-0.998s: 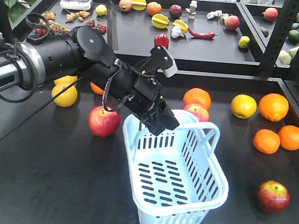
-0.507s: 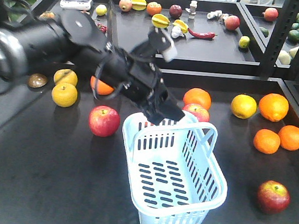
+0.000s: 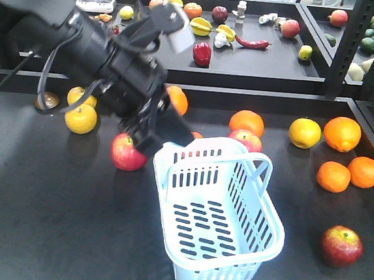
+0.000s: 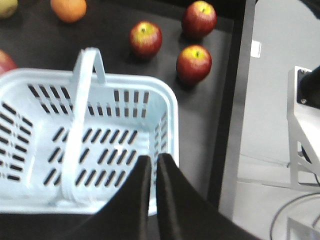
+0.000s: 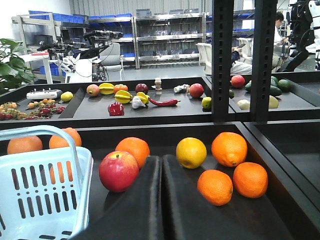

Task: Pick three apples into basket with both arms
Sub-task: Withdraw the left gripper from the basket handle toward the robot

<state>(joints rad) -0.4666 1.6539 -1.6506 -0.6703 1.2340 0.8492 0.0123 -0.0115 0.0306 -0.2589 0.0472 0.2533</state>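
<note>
pale blue basket (image 3: 214,277) empty, dark red apples (image 4: 194,63) outside

My left tool (image 4: 154,159) hangs over the near rim of a pale blue slotted plastic basket (image 3: 216,215), which stands on the matte black table (image 3: 49,220). Past the basket's far wall from that tool, three dark red apples (image 4: 194,63) lie close together near the table's edge. Just beside my right tool (image 5: 161,159), on its left, rests a brighter pinkish-red apple (image 5: 118,171). Ahead of it sit a round yellow citrus fruit (image 5: 191,152) and three oranges (image 5: 229,148).
</note>
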